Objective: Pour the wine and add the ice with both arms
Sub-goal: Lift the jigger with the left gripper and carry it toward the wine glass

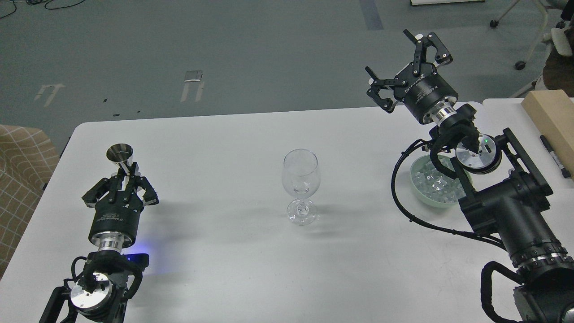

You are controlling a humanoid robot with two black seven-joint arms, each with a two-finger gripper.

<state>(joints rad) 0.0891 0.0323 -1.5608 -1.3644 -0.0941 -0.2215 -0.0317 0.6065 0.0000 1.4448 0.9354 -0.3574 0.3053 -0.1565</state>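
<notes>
Nearest, the left gripper [128, 176] sits by the bench's [215, 269] left edge, fingers clenched on a steel jigger [120, 154] held upright, probably to keep its contents level. Mid-bench stands the glass [301, 186], nothing blocking it. Right gripper [406, 67] hovers released beyond the ice [432, 181] bowl [421, 195]; the right arm overhangs that bowl.

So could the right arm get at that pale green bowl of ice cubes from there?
Probably yes: the pale green bowl of ice cubes sits open-topped beside that arm, and the right tool is open and empty.
</notes>
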